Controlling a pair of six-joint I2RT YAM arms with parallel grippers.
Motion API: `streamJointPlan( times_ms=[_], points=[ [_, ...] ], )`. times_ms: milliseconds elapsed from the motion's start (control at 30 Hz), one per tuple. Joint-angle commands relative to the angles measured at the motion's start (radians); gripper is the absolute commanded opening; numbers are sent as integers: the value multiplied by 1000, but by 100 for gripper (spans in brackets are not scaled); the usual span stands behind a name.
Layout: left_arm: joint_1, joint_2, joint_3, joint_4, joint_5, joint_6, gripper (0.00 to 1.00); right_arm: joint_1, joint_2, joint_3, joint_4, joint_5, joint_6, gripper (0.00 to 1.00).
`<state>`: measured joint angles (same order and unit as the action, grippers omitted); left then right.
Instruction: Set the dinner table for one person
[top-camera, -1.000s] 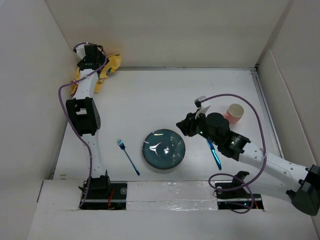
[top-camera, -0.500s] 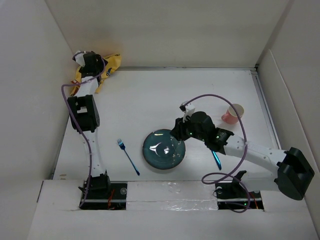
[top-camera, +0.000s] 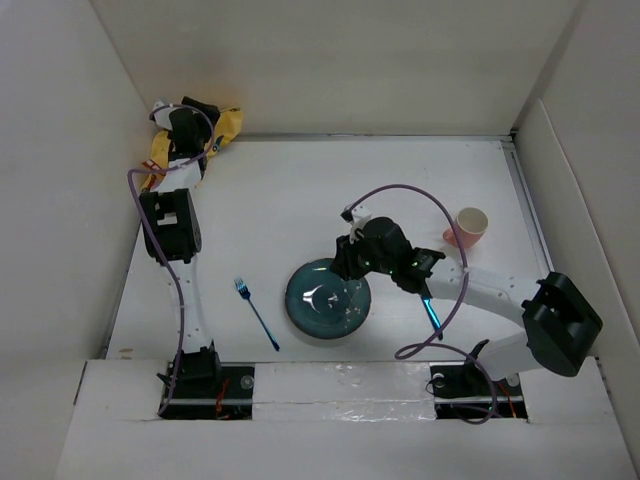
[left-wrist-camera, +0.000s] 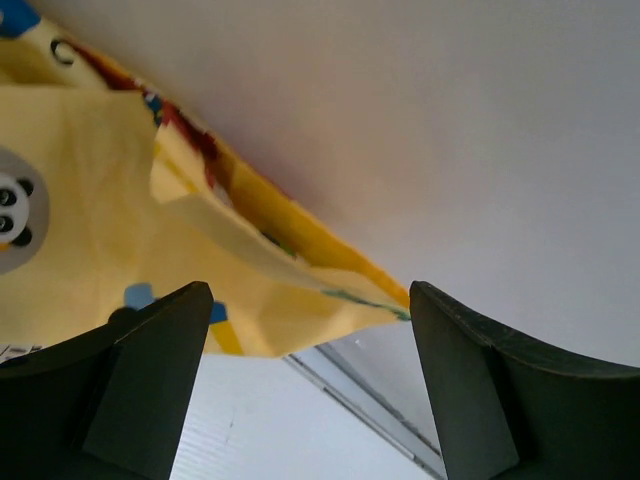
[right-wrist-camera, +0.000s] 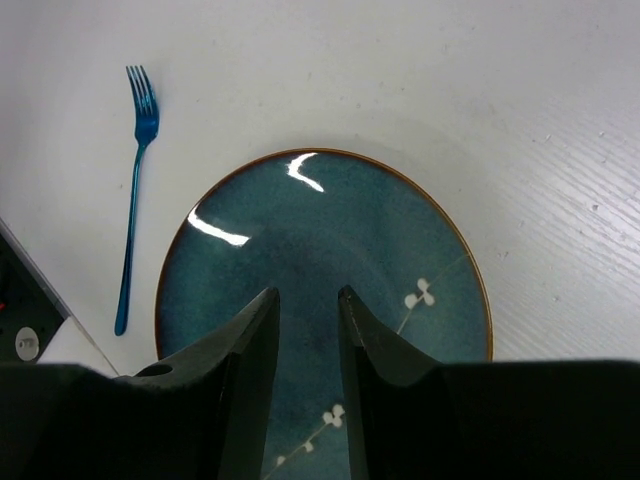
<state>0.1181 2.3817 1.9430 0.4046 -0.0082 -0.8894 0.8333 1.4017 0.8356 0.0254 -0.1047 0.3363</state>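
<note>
Left tool (left-wrist-camera: 305, 380) spread wide, empty, right at yellow cloth (left-wrist-camera: 110, 230) in far-left bench (top-camera: 330, 190) corner. Right tool (right-wrist-camera: 305, 345) nearly closed, empty, over plate (right-wrist-camera: 325, 290); far from cloth.

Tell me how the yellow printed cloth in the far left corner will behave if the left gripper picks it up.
The yellow cloth already lies bunched and folded, so it is probably floppy and will drape and sag. It looks thin, so likely light. The left gripper, open in front of it, may catch only one fold.
</note>
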Motion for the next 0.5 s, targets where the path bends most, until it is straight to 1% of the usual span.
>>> streamJointPlan(
  times_ms=[0,33,67,100,133,200,333,467],
  points=[
    [-3,-64,-14,78,28,-26,78,10,22,48,47,-47,-22,35],
    [-3,-34,67,36,21,-7,78,10,28,51,47,-52,-20,35],
    [-3,-12,107,-4,19,-2,78,10,32,51,48,-67,-19,35],
    [-3,6,146,-56,-14,0,78,10,36,51,51,-70,-19,35],
    [-3,32,192,-65,-21,-5,78,10,36,51,50,-70,-17,35],
    [-3,56,224,-84,-36,-16,77,10,33,46,47,-64,-17,35],
    [-3,131,351,-128,-39,-33,75,10,33,42,39,-43,-23,35],
    [-3,160,378,-153,-42,-36,71,10,48,57,27,-47,-25,35]
  ],
)
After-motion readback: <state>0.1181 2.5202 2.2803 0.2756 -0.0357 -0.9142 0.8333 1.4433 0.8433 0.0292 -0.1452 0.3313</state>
